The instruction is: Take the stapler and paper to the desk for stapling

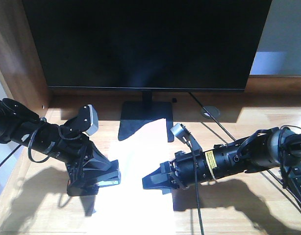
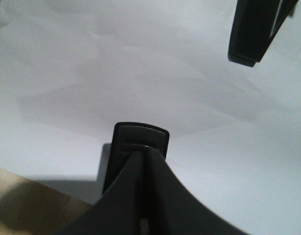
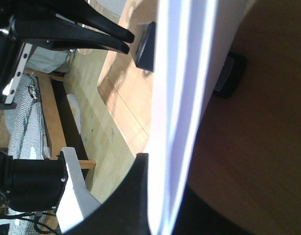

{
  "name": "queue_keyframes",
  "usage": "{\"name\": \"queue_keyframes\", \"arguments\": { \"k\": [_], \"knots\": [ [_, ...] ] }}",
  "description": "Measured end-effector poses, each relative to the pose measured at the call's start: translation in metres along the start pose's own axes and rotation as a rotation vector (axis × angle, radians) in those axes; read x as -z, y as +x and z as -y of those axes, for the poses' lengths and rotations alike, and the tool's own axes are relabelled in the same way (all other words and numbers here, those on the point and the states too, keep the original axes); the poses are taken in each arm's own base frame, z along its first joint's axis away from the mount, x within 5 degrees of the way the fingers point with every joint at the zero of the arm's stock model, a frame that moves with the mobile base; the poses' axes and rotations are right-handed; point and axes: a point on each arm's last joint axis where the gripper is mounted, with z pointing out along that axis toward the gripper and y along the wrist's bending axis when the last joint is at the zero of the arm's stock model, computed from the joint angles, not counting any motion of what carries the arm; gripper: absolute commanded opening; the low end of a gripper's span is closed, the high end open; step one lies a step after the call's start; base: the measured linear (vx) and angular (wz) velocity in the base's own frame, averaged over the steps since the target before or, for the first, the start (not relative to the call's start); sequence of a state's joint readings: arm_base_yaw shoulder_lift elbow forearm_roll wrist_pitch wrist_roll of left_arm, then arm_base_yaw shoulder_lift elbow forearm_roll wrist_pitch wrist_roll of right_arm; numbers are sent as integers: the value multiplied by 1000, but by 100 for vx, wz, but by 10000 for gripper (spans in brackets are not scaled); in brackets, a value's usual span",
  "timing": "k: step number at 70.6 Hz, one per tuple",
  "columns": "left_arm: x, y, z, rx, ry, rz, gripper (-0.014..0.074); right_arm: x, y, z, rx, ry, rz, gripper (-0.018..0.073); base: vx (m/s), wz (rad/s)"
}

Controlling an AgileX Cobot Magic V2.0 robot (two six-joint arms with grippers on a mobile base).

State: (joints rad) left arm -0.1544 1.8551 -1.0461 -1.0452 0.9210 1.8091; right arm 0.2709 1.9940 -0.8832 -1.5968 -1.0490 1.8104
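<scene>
— What do we see nearest us?
— Our right gripper (image 1: 153, 182) is pinched closed on the right edge of the paper (image 1: 136, 156). The sheet is held up above the desk (image 1: 248, 208) between both arms.
— And our left?
— Our left gripper (image 1: 107, 177) sits at the paper's left edge. We can't tell its spread. Behind stands a dark monitor (image 1: 140, 44).

L pincer (image 1: 99, 182), R pincer (image 1: 151, 182), arms (image 1: 47, 139) & cables (image 1: 197, 205) black; grey wrist cams (image 1: 90, 120); yellow label (image 1: 209, 160) on R.
</scene>
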Motion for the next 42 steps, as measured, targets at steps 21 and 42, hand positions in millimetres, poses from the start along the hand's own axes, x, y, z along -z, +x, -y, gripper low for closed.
{"name": "queue_keyframes", "arguments": {
  "k": [21, 42],
  "knots": [
    [0, 0, 0, 0, 0, 0, -6, -4, -2, 6, -55, -14, 40, -3, 0, 0],
    [0, 0, 0, 0, 0, 0, -6, -9, 2, 14, -89, -22, 32, -3, 0, 0]
  ]
}}
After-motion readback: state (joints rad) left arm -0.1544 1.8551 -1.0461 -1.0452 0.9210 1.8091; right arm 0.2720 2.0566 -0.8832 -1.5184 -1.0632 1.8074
